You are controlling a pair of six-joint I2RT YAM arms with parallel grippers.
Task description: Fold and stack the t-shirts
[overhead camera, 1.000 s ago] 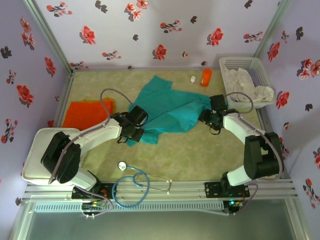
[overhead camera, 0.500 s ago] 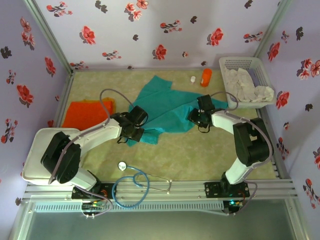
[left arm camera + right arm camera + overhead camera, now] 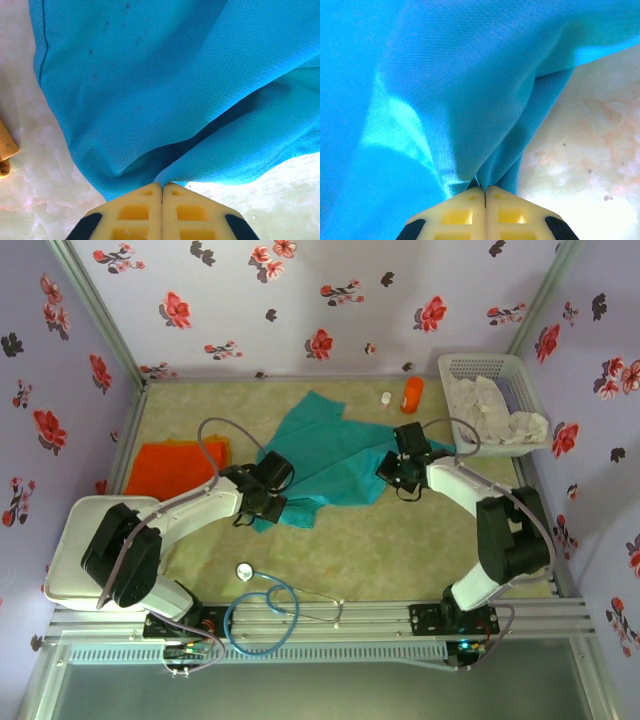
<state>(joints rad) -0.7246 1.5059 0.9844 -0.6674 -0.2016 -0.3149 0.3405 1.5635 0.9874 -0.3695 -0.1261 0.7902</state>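
My left fingers (image 3: 131, 214) are clamped on the near-left edge of the teal t-shirt (image 3: 335, 455), and my right fingers (image 3: 511, 215) on its right side. It lies rumpled mid-way across the mottled beige tabletop (image 3: 400, 550). The orange t-shirt (image 3: 175, 468) sits left, by lilac flowered walls (image 3: 300, 300).

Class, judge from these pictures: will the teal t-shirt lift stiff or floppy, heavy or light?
Probably floppy: the teal t-shirt drapes in soft folds from the pinching right fingers. Likely light: its thin mesh bunches easily. It would probably sag between grips.
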